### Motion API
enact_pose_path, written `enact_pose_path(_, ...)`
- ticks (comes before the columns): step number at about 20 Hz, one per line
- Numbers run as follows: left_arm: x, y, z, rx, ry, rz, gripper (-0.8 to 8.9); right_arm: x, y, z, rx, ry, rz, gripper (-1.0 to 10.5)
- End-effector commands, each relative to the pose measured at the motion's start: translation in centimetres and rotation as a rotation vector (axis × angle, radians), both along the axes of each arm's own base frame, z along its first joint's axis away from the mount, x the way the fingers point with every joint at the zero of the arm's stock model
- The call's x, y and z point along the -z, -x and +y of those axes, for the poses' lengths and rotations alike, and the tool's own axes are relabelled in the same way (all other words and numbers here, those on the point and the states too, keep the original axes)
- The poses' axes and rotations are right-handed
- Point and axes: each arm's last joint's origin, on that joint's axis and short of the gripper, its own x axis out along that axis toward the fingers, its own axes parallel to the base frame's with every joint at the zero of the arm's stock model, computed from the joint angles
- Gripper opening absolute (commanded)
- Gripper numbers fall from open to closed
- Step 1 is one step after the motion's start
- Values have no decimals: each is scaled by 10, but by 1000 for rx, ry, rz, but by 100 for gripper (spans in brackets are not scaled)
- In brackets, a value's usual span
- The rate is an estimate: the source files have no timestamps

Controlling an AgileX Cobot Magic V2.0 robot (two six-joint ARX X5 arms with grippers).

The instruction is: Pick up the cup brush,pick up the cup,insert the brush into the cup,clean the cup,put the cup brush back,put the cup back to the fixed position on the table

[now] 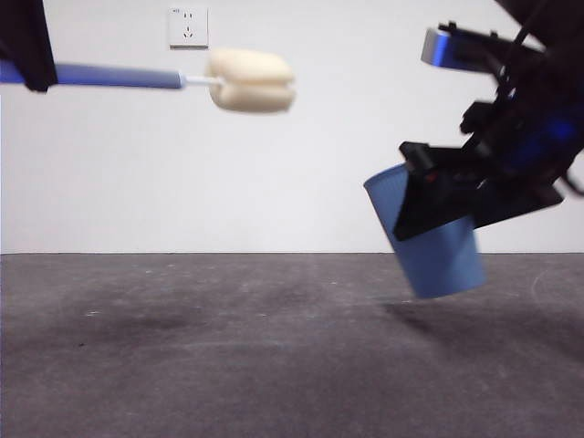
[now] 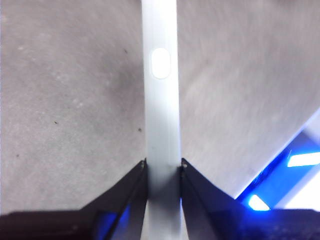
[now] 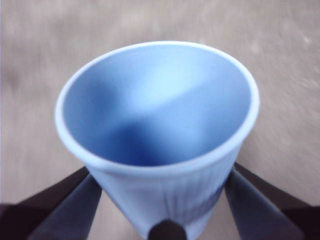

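The cup brush (image 1: 248,81) hangs level high at the left of the front view, its cream sponge head pointing right toward the cup. My left gripper (image 1: 27,55) is shut on its grey handle (image 2: 162,125), seen in the left wrist view between the two jaws. The blue ribbed cup (image 1: 438,242) is held off the table (image 1: 228,347) at the right, tilted with its mouth up and to the left. My right gripper (image 1: 456,196) is shut on the cup's sides. The right wrist view looks into the empty cup (image 3: 160,115). Brush head and cup are well apart.
A white wall socket (image 1: 188,26) is on the back wall. The dark grey table stretches below both arms, with the cup's shadow under the right arm.
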Motion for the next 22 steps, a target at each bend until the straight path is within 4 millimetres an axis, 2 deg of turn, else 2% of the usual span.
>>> enact_pose_path(1,10,-7,-5,127,-74,29,-9,-7,9,3,-72,206,60,-17)
enact_pose_path(5,24,-17,-16,229,-76,115,-9,-19,16,10,-138,450,64,-17)
enact_pose_path(10,33,-16,-31,305,-111,150,-9,-19,23,11,-212,716,24,-17)
enact_pose_path(16,45,-10,-58,407,-112,179,-9,-19,28,16,-270,819,-11,-17)
enact_pose_path(22,64,-14,-86,420,-108,206,-9,-11,44,40,-428,933,-63,-17)
